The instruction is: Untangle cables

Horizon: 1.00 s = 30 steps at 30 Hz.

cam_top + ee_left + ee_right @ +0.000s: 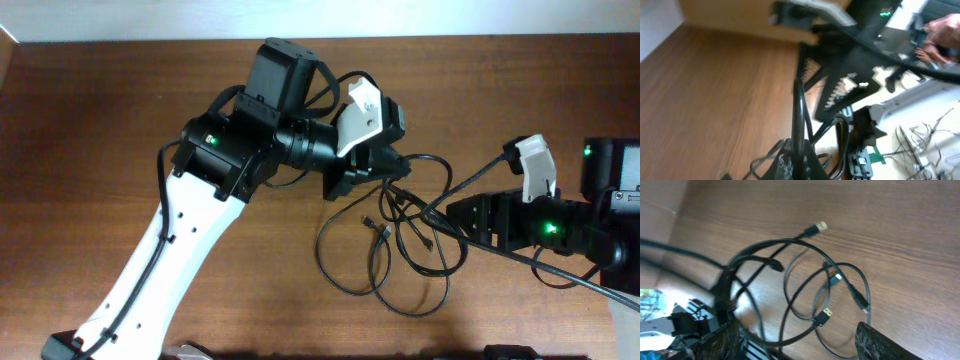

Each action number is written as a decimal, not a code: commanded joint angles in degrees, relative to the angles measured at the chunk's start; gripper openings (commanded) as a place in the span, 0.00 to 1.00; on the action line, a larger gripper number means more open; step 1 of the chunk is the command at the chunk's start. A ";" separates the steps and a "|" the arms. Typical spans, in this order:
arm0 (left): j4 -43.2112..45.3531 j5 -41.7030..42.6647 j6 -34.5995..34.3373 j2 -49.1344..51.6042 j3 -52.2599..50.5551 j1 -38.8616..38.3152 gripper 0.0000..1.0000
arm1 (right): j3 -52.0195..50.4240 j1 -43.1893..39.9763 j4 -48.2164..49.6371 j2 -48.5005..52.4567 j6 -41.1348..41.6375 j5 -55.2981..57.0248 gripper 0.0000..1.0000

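A: At centre right of the overhead frame, the thin, black, flexible cables with small metallic plug ends are lying in loose, overlapping loops on the brown wood-grain table. The loops are crossing one another in several places.

B: Noting that. What is the left gripper doing?

A: The black two-finger left gripper, on the white-and-black arm reaching in from the lower left, is sitting at the upper edge of the loops, near frame centre. Its jaws are pressing fully together. In the left wrist view a black strand is running straight up out of the closed fingers, so it is pinching one of the cables.

B: And the right side?

A: The black right gripper is pointing in from the right edge, at the right side of the tangle. Its textured dark fingers are standing wide apart at the lower corners of the right wrist view, gripping nothing that I am seeing. Loops are lying in the gap between them. Whether the thick loop is touching the lower-left finger, I cannot tell.

B: Plug ends?

A: One pale metallic plug is resting at upper centre of the right wrist view, outside the main loops. A gold-tipped plug is lying at lower centre, among the loops.
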 commanded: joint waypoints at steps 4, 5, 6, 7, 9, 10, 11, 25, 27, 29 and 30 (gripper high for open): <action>2.12 -12.28 -16.28 -1.66 0.96 -0.07 0.00 | 0.44 -0.07 1.44 0.04 -2.60 -9.70 0.73; 3.26 -12.00 -18.05 -1.66 0.96 -0.09 0.00 | 0.44 -0.07 1.42 0.04 -3.39 -10.14 0.73; 4.55 -10.43 -18.93 -1.66 0.96 -0.09 0.00 | 0.44 -0.07 1.44 0.04 -3.41 -9.88 0.73; 6.10 -7.58 -19.21 -1.66 0.96 -0.09 0.00 | 0.44 -0.07 1.44 0.13 -3.43 -9.31 0.73; 8.44 -2.49 -19.23 -1.66 0.96 -0.09 0.00 | 0.44 -0.07 1.44 0.35 -3.39 -7.04 0.73; 9.42 -0.04 -19.23 -1.66 0.96 -0.09 0.00 | 0.44 -0.07 1.44 0.63 -3.39 -5.53 0.73; 10.27 2.03 -19.23 -1.66 0.96 -0.09 0.00 | 0.44 -0.07 1.44 0.92 -3.39 -4.50 0.74; 11.39 6.40 -19.65 -5.27 0.98 1.20 0.00 | 0.44 -0.09 4.90 9.62 -1.60 9.07 0.73; 11.43 6.47 -19.65 -6.82 0.98 1.75 0.00 | 0.44 -0.09 6.21 10.67 -0.22 9.07 0.73; 11.45 6.43 -19.65 -8.37 0.98 1.84 0.00 | 0.44 -0.07 7.48 11.76 -0.07 8.31 0.73; 11.47 6.40 -19.63 -9.05 0.98 1.84 0.00 | 0.44 -0.07 7.87 12.15 0.39 8.22 0.74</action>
